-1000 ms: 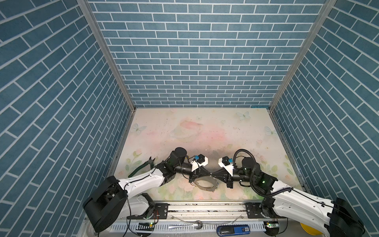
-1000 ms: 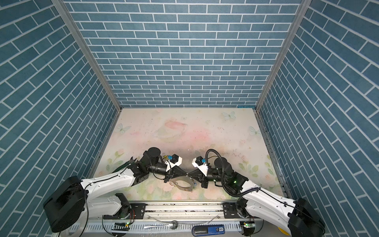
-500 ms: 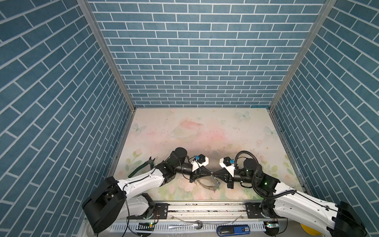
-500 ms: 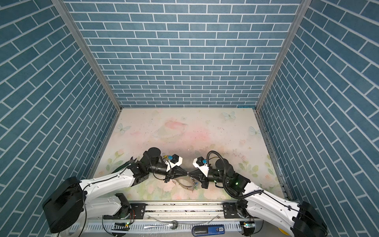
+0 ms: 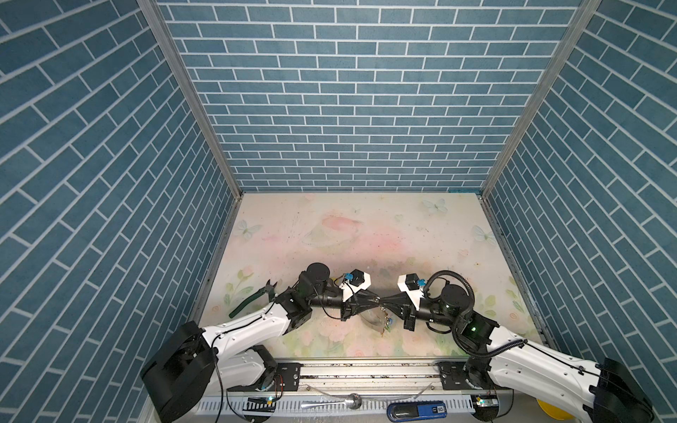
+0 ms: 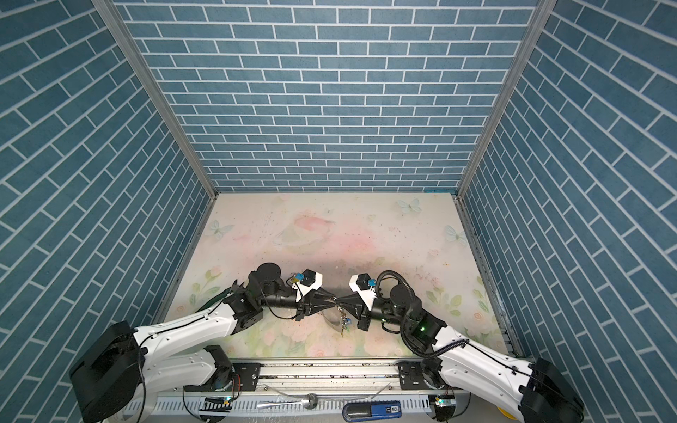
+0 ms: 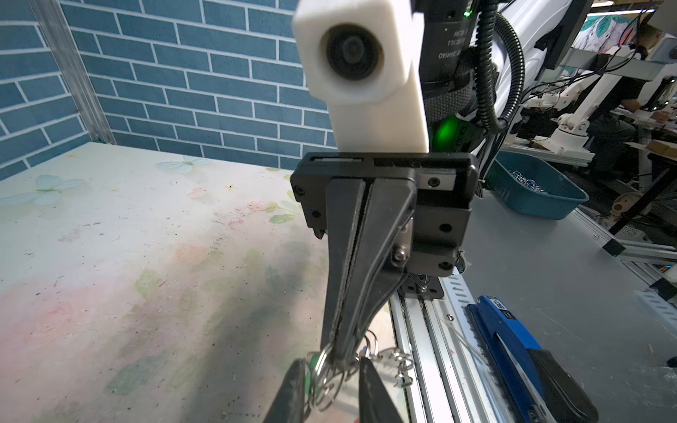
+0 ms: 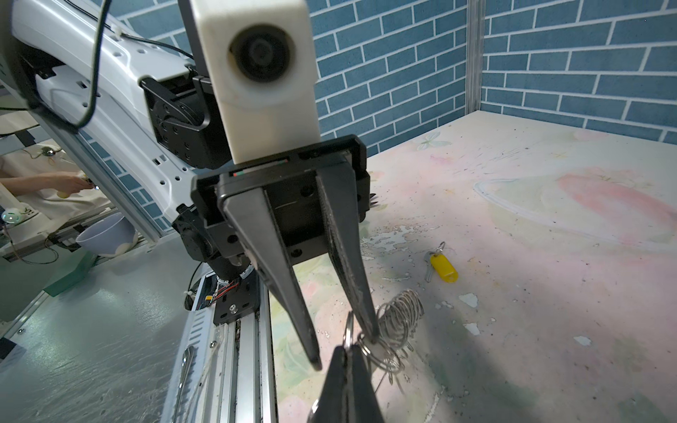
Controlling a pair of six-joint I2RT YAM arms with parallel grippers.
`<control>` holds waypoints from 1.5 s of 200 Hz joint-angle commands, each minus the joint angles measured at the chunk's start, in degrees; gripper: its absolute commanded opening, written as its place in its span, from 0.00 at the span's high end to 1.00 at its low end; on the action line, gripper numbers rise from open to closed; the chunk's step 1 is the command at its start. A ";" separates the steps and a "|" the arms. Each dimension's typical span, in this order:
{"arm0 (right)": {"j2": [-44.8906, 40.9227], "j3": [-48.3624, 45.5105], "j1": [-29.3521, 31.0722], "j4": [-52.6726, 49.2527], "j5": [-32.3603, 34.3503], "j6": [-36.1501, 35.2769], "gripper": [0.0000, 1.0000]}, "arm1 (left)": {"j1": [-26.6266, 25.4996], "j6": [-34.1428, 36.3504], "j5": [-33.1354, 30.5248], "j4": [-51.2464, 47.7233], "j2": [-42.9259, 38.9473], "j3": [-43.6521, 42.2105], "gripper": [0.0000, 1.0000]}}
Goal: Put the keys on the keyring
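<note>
Near the front edge of the pastel floral table (image 5: 366, 234), two grippers meet tip to tip. The right gripper (image 7: 340, 353) is clamped on the keyring (image 8: 399, 315), a hoop edged with small silver metal rings. The left gripper (image 8: 344, 348) stands partly spread, one finger touching those rings. One blue-tagged silver key (image 5: 390, 321) hangs below them. One yellow-tagged silver key (image 8: 442, 268) lies apart on the table. Open table stretches behind the grippers.

Bright, even overhead light. A soft shadow crosses the table (image 5: 329, 227). Wrist views warp at edges, foregrounds blurred.
</note>
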 commanded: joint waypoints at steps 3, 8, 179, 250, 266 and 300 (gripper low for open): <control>-0.28 -2.15 -0.09 8.97 -0.92 2.47 1.00 | -0.23 -0.93 0.83 1.25 1.06 0.01 0.79; -0.37 -2.36 -0.08 9.29 -0.75 2.48 1.00 | -0.23 -0.85 0.90 1.12 1.05 0.04 0.80; -5.71 6.21 0.37 -17.55 7.89 -11.81 0.47 | -1.67 11.19 -4.48 -27.32 -0.31 9.66 1.00; -1.02 8.87 0.61 -19.01 -0.78 -12.84 0.84 | -2.69 13.59 -4.36 -32.00 0.04 12.14 1.00; -0.89 8.62 0.75 -18.82 -1.36 -12.74 0.84 | -2.69 13.50 -4.25 -31.68 -0.29 11.91 1.00; -0.95 8.48 1.04 -17.81 -2.70 -12.28 0.83 | -2.69 13.41 -3.97 -31.40 -0.12 11.85 1.00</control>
